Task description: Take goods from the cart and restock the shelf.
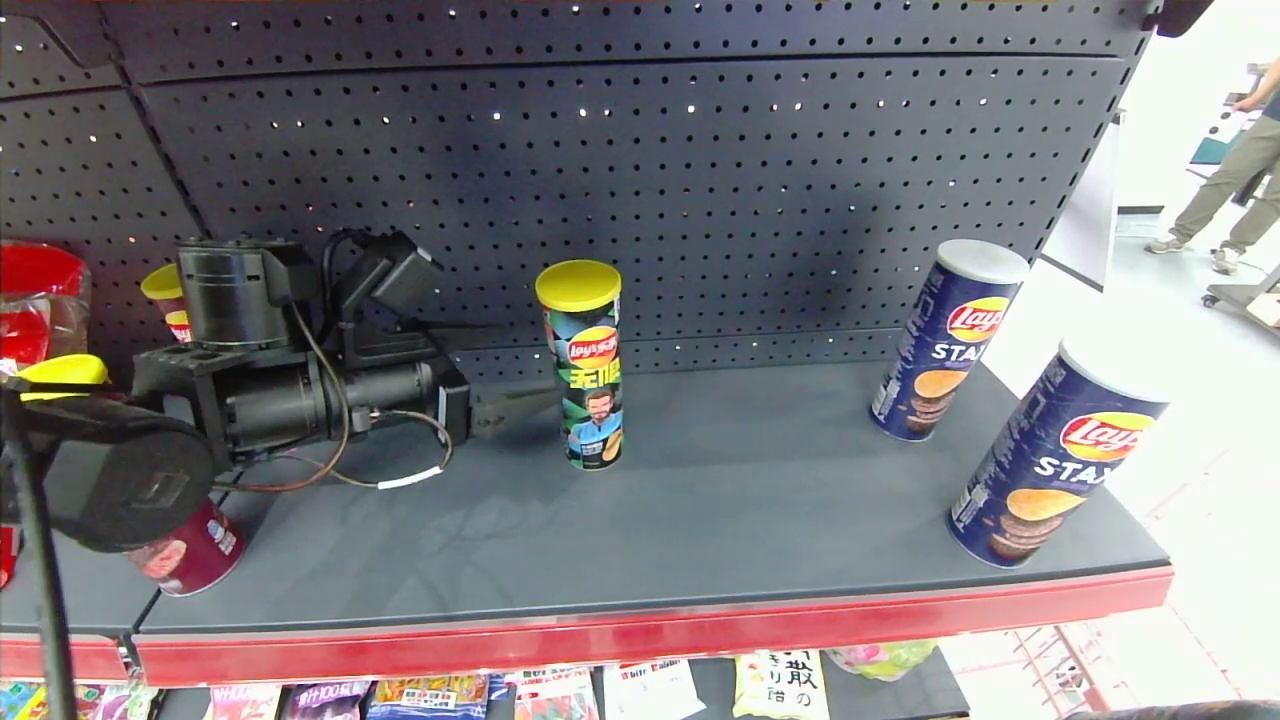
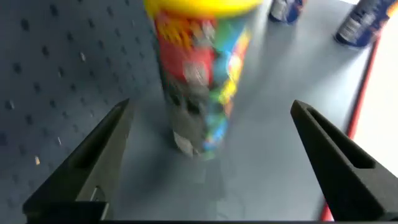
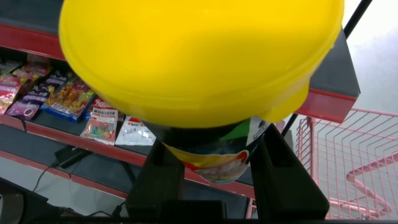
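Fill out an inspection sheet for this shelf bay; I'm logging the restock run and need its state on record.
Surface: grey shelf with a red front edge, pegboard behind.
Job's things: green can upright mid-shelf; two blue cans standing at the right end; held can with a yellow lid; red cart below it.
Clutter: red can at the left front; yellow-lidded can behind the left arm.
Grippers: left gripper open, aimed at the green can, not touching it; right gripper shut on the held can.
Cables: loop with a white tag hanging from the left arm over the shelf.
Surroundings: snack packs on the lower shelf.
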Available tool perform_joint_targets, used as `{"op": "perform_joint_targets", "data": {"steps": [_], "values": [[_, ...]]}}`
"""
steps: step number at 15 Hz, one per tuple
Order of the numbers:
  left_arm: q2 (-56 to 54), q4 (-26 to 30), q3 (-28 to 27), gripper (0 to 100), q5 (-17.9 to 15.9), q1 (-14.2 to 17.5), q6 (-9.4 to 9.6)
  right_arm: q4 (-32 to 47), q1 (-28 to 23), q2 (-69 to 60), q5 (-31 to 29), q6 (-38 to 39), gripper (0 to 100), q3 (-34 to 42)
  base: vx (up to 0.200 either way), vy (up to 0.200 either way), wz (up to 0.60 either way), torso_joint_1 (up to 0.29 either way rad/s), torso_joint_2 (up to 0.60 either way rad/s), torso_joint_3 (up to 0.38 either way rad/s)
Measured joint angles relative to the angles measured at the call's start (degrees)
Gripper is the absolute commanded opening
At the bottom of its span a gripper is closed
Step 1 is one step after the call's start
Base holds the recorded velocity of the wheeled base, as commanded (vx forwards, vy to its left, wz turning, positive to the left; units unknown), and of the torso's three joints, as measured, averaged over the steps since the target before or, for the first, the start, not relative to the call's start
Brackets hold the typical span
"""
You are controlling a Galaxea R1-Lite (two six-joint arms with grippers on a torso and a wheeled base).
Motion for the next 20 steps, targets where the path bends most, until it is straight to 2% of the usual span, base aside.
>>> {"op": "perform_joint_targets", "data": {"steps": [5, 10, 18, 20], "values": [[5.66, -1.22, -6.10, 100, -0.29, -0.35, -0.27, 0.00, -0.05, 0.00, 0.00, 0.00, 0, 0.02, 0.000, 0.000, 0.00, 0.000, 0.00, 0.000], [9.73, -1.27, -10.89, 100, -0.11, -2.16, -0.33, 0.00, 0.00, 0.00, 0.00, 0.00, 0, 0.02, 0.000, 0.000, 0.00, 0.000, 0.00, 0.000], [13.51, -1.27, -14.58, 100, 1.84, -3.75, -0.57, 0.00, -0.39, 0.00, 0.00, 0.11, 0, 0.02, 0.000, 0.000, 0.00, 0.000, 0.00, 0.000], [14.28, -1.22, -16.13, 100, 1.90, -4.16, -1.94, 0.00, -0.44, 0.00, 0.00, 0.11, 0, 0.02, 0.000, 0.000, 0.00, 0.000, 0.00, 0.000]]}}
